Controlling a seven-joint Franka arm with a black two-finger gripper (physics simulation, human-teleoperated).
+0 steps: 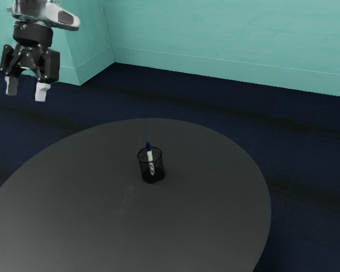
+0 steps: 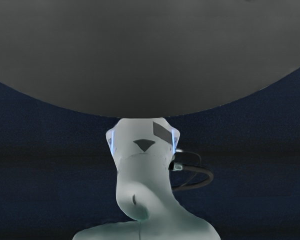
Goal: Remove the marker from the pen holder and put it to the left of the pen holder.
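High at the exterior view's upper left hangs my gripper (image 1: 26, 90), its two light-tipped fingers spread open with nothing between them. Well below and to its right in that view stands the black mesh pen holder (image 1: 153, 174), upright on the round dark table. A white marker (image 1: 151, 156) with a blue end leans inside it, the blue end sticking up above the rim. A wide stretch of air separates the gripper from both.
The round dark grey table (image 1: 90, 204) spreads beneath and around the holder; the wrist view shows the tabletop (image 2: 150, 55) with its curved edge beside the arm's pale base (image 2: 142, 175). Teal walls (image 1: 226, 34) rise beyond the dark floor.
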